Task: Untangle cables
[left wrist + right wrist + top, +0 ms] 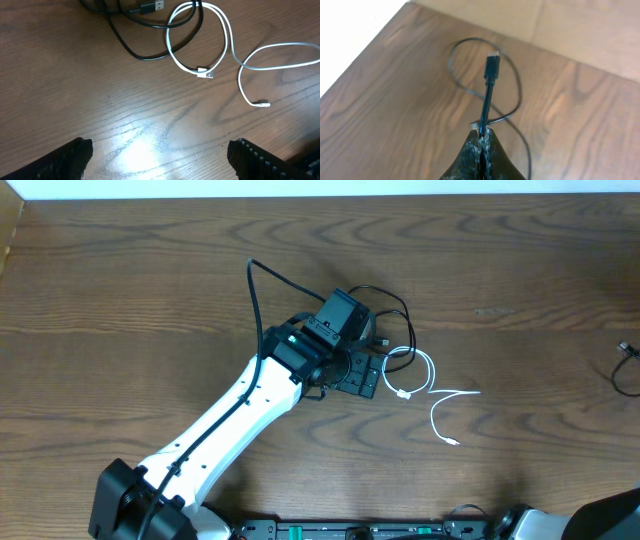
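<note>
separating step: right claw point(481, 137) clenches a black cable point(488, 97); left claw point(160, 150) hangs released over the white cable point(229, 31) crossing a black loop point(142, 57). next: pinch white, draw it clear.

Two cables point(205, 73) are lying looped together on the table point(75, 90) ahead of my left gripper point(160, 157), one trailing rightward; a third cable point(491, 70) is sitting pinched in my right gripper point(481, 136).

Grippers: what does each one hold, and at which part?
Right gripper pinches a black cable a short way behind its plug. Left gripper is open, holding nothing.
</note>
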You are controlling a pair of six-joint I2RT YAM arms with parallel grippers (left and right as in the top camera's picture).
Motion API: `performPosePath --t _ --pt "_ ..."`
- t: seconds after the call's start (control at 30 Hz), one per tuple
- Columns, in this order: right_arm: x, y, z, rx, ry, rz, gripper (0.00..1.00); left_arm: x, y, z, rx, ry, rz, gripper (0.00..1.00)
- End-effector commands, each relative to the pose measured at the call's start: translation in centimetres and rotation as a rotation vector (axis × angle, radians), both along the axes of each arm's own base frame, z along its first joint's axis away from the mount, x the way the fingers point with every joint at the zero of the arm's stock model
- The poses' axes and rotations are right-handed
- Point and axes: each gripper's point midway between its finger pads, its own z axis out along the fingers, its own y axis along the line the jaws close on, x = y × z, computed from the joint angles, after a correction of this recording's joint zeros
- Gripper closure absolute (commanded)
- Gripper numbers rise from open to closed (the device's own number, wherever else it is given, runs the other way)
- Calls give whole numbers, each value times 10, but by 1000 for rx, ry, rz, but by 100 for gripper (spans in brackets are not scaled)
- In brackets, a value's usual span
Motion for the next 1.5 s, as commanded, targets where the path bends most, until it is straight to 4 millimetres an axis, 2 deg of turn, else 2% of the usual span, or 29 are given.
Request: performPosePath --t 0.0,0.13,0.47,0.63,0.83,0.93,1.07,1.2,1.47 --pt "-13 -14 -2 -10 22 -51 99 -1 3 -5 20 8 8 9" --pt "-24 -20 -12 14 56 -78 99 -1 3 -5 19 8 8 9" --pt "-63 -41 -59 120 182 -249 99 -2 4 -6 26 17 8 9" --pt "-77 -54 -69 152 173 -320 99 -3 4 -6 27 17 8 9" --pt "-82 -61 -70 183 126 -346 99 -3 4 -6 27 18 8 9" --pt "-80 -59 -72 199 118 -333 98 -3 4 -6 27 17 8 9" --pt "-66 -50 -76 262 74 -268 84 -3 4 -6 27 18 8 9" --pt "-58 -35 -83 339 57 -209 82 -3 4 -6 27 18 8 9" --pt "-67 -14 -98 406 137 -199 77 -3 4 -6 27 17 8 9"
